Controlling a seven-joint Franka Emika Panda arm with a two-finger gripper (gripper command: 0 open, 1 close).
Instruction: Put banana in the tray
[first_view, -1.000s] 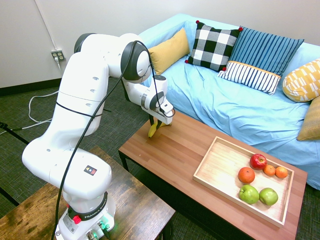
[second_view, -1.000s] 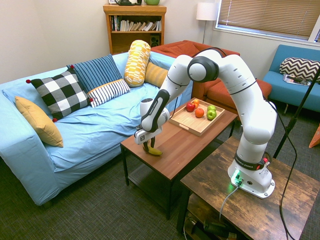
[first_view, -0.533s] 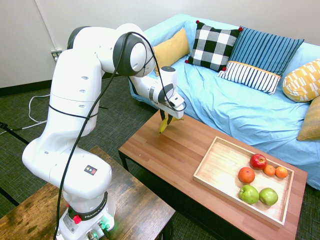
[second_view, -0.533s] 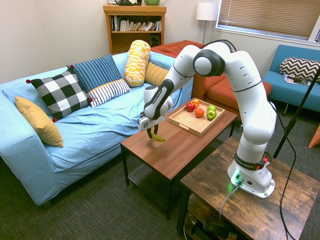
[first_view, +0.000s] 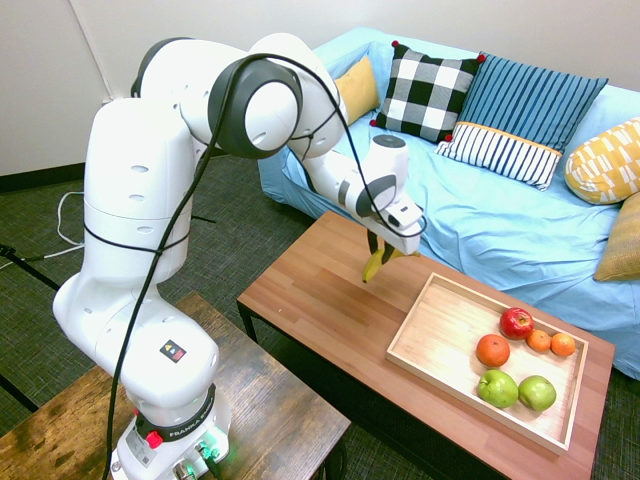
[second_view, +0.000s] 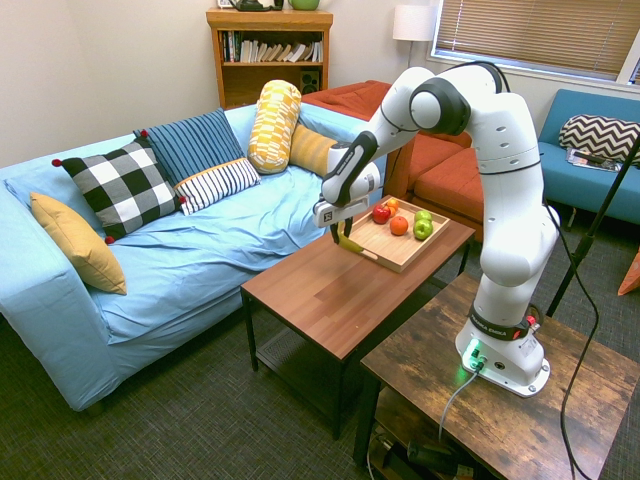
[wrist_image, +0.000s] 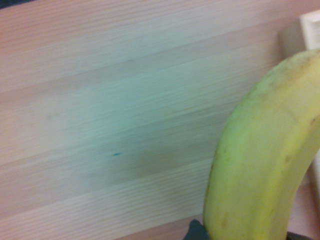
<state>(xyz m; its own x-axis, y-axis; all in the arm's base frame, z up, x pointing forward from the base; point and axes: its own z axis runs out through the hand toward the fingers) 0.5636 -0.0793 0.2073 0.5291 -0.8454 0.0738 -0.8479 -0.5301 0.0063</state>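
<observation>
The banana (first_view: 374, 265) has been picked up and is held clamped in the claw (first_view: 380, 250) above the bench (first_view: 315, 290), just beside the tray's near-arm edge (first_view: 408, 322), so carrying over that edge, lowering and release are left to be done.

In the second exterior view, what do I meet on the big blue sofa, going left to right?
Mustard pillow, black-and-white checked pillow, striped blue pillow, striped white pillow, yellow-and-white round pillow, another mustard pillow.

The banana (wrist_image: 260, 150) is yellow, apparently greenish along one side.
</observation>
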